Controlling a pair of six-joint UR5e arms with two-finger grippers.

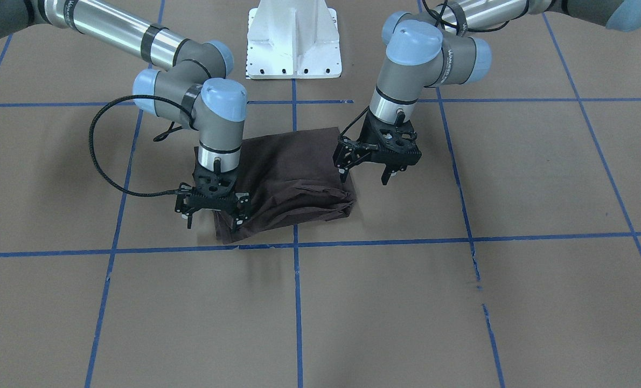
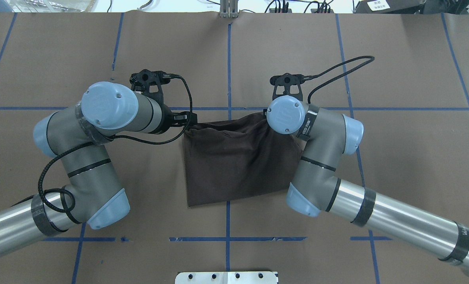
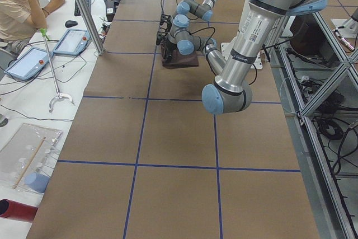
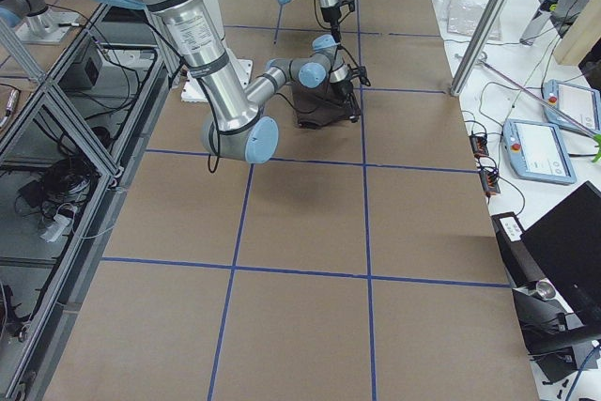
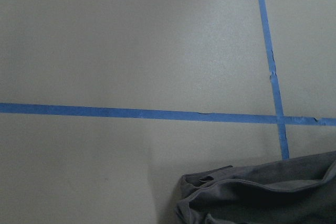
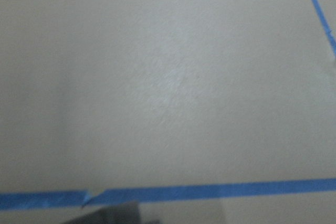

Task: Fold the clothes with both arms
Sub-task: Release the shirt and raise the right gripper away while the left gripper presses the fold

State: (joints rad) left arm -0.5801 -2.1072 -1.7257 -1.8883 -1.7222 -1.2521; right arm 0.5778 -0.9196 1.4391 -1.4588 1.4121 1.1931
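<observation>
The black two-finger left hand (image 1: 364, 175) points down with its fingers spread wide and nothing between them; one finger stands at the side edge of the cloth, the other over bare surface, and contact cannot be confirmed. The black two-finger right hand (image 1: 211, 220) is likewise spread wide and empty, set over the opposite corner, one finger above the cloth and one beyond it. Between the two hands lies the dark brown T-shirt (image 1: 293, 178), folded into a compact rectangle, flat on the brown paper-covered tabletop (image 1: 514, 302) beside a crossing of blue tape lines (image 1: 137, 250). The edge farthest from the robot is bunched in several loose, wrinkled layers (image 1: 320, 202); the left wrist view shows the same stacked edge. Judged hazards: closing on the top layer alone would peel the fold open when lifted; unequal lift height or timing between the hands would skew the next fold; a finger pressed down and dragged across the cloth would shift the whole stack; the loose black cable loop (image 1: 97, 156) at the right wrist could catch the fabric. Legible markings: none with certainty; the lettering on the left arm's grey wrist joint (image 1: 450, 59) is too small to read; no chest print or neck tag is exposed.
</observation>
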